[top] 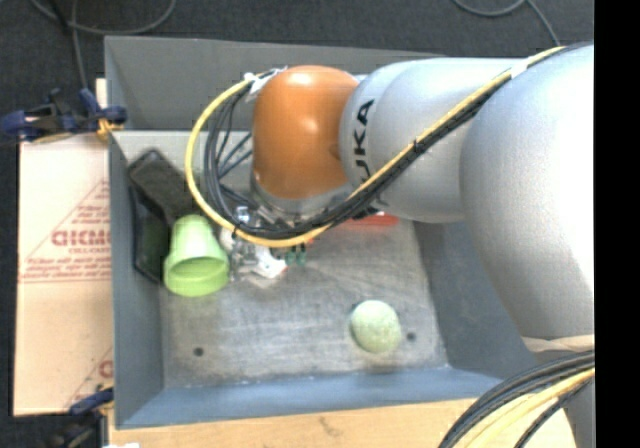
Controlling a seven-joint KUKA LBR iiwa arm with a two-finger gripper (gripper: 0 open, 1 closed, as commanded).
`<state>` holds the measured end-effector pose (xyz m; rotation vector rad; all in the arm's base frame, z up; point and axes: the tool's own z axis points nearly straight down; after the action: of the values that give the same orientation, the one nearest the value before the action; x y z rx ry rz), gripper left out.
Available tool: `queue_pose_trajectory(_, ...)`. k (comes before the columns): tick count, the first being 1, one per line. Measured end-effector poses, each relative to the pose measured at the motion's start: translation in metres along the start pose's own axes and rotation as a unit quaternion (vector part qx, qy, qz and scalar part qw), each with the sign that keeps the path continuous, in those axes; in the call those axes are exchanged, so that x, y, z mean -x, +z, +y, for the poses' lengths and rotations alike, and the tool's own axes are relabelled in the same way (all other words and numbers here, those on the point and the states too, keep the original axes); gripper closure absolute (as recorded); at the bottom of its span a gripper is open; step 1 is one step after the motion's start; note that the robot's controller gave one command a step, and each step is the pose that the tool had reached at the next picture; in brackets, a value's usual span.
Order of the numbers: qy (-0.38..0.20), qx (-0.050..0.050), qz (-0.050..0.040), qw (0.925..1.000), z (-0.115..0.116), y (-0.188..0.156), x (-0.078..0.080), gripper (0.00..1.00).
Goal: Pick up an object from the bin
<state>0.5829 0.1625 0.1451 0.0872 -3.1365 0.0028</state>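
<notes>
The arm [480, 146] reaches in from three o'clock. Its orange wrist cover [300, 131], looped with cables [198, 164], sits above the gripper [262, 261].

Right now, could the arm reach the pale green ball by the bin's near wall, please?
Probably yes: the ball lies alone, with nothing on or against it, and the end effector hangs nearby, beside the green cup.

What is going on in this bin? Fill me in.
The KUKA arm reaches into the grey bin from the right. Its gripper is low in the left half, right beside a light green cup lying on its side. A black object sits against the left wall, and a pale green ball lies apart near the front. Whether anything is gripped yet cannot be told.
</notes>
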Motion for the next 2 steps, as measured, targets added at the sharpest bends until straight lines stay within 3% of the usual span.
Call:
queue_pose_trajectory(1, 0.043, 0.002, -0.0056, 0.9991, 0.003, 0.035, 0.002, 0.00)
queue_pose_trajectory(2, 0.065, 0.008, -0.0228, 0.9976, 0.005, 0.059, 0.011, 1.00)
